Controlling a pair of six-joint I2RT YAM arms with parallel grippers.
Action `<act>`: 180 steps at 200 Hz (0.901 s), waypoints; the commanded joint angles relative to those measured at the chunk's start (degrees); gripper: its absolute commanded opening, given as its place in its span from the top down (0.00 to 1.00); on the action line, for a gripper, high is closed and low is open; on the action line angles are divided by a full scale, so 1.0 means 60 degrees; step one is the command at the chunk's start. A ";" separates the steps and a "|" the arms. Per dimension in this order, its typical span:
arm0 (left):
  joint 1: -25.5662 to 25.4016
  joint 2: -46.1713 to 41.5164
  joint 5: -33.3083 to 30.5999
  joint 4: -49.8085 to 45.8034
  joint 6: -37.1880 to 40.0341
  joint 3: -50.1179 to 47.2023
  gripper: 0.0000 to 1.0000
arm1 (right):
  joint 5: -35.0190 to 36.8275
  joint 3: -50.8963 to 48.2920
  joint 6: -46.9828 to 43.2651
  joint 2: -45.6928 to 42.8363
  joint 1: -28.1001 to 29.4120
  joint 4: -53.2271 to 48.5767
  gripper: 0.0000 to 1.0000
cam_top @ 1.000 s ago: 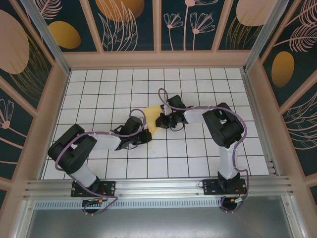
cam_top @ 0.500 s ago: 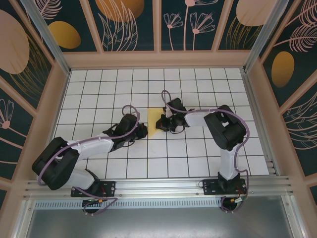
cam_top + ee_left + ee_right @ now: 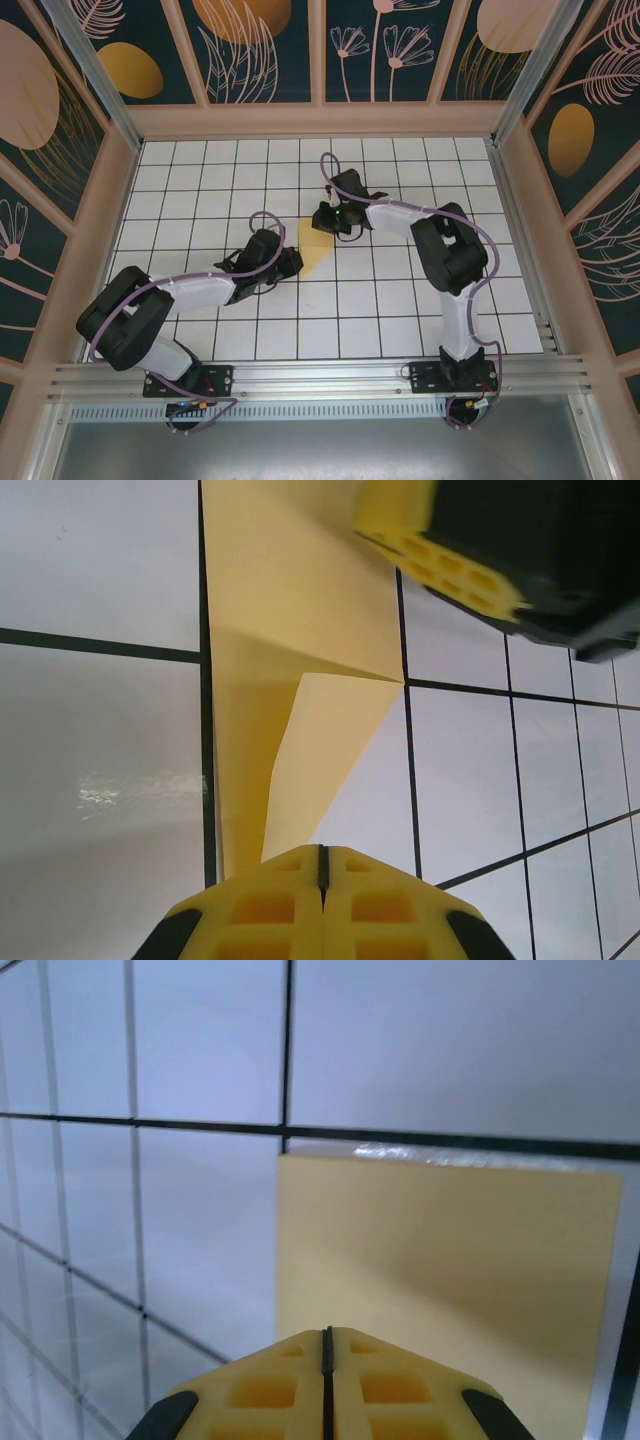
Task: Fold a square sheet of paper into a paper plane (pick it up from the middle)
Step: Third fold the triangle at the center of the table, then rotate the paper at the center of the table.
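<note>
The yellow sheet of paper [image 3: 318,252], folded into a long wedge, lies flat on the white tiled floor between my two grippers. My left gripper [image 3: 293,262] sits at its narrow near-left end. In the left wrist view the jaws [image 3: 322,852] are shut, and the paper [image 3: 290,630], with one folded flap, narrows and runs between them. My right gripper [image 3: 322,218] is at the wide far end. Its jaws [image 3: 327,1332] are shut, low over the paper [image 3: 450,1260]. My left gripper pinches the paper; my right one does not. The right gripper's yellow finger [image 3: 440,565] also shows over the paper's far end.
The tiled floor [image 3: 400,320] is boxed in by a wooden frame with patterned walls [image 3: 320,118] at the back and both sides. An aluminium rail [image 3: 320,375] runs along the near edge, where both arm bases stand.
The paper, raised between the grippers a second ago, now lies flat as a wedge. My right gripper has moved toward the far wall, to the wide end. My left arm has shifted its pose.
</note>
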 commanded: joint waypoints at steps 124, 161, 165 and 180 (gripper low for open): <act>-0.0037 0.0613 0.0630 0.0560 0.0812 0.0750 0.81 | 0.1244 -0.1320 -0.0019 -0.1112 -0.0287 -0.0906 0.81; -0.0029 0.0882 0.0491 0.0502 0.1469 0.1109 0.72 | 0.0069 -0.1914 -0.0205 -0.2100 -0.0680 0.0171 0.67; -0.0027 0.0919 0.0377 0.0458 0.1568 0.1138 0.71 | -0.0044 -0.2030 -0.0234 -0.2200 -0.0735 0.0274 0.66; -0.0029 0.1078 0.0183 0.0435 0.2038 0.1241 0.66 | -0.0533 -0.2508 -0.0348 -0.2537 -0.0967 0.0585 0.61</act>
